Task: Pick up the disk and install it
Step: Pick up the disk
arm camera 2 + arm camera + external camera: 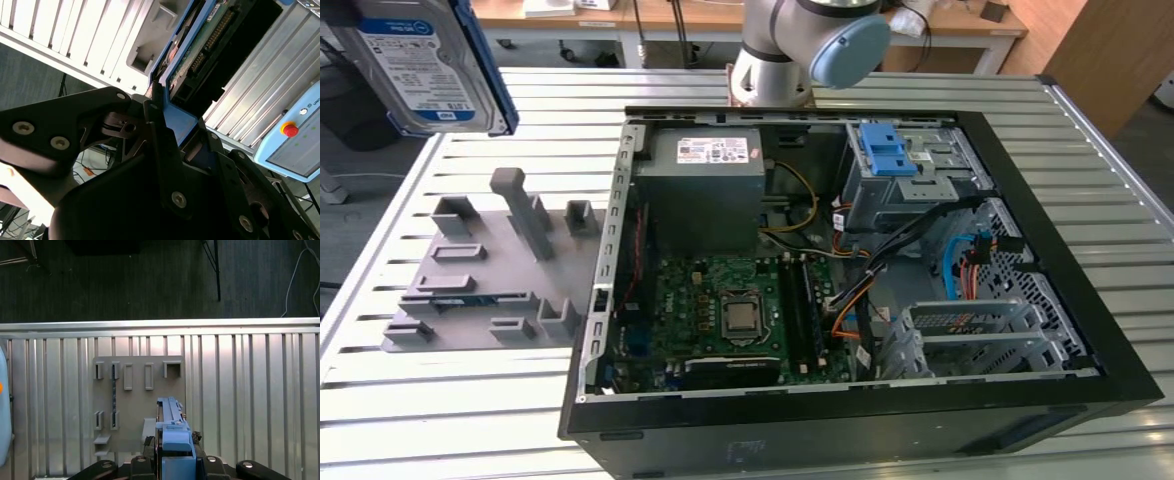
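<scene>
both jaws clench the disk (174,442) by its blue frame, one end between them, held above the table (240,390).

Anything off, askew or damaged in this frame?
Nothing stands out. The disk is clear of the grey fixture, clamped in the tool above the table. Cables in the open computer case lie loose, with no visible damage.

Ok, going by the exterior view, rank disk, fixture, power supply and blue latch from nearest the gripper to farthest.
1. Disk: clamped in the gripper, exterior view's upper left.
2. Fixture: on the table beneath, outside the case.
3. Power supply: in the case, fixture side.
4. Blue latch: in the case, toward the exterior view's right.
</scene>
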Robot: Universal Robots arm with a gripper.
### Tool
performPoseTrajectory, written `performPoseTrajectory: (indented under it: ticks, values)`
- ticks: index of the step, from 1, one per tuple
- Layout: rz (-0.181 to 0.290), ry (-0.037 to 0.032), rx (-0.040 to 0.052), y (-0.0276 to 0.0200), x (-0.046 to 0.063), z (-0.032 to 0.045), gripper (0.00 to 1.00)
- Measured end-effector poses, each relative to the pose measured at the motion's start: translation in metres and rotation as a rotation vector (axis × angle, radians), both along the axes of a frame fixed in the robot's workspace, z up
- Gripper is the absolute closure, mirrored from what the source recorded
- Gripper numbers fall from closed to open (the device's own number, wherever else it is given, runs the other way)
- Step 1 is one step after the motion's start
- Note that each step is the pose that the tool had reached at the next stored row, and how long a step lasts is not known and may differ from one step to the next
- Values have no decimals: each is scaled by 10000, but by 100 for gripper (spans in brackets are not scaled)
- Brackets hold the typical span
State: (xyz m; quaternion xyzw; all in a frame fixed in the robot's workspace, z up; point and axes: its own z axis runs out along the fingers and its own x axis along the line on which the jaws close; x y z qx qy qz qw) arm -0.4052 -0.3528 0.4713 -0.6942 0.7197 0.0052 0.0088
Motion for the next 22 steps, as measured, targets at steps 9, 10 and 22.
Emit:
performPoseTrajectory:
  ticks: [9,10,22]
  values:
    - [193,0,0,-50,0,0,64]
    - [203,0,0,-60,0,0,64]
    - [214,-1,4,-124,120,0,64]
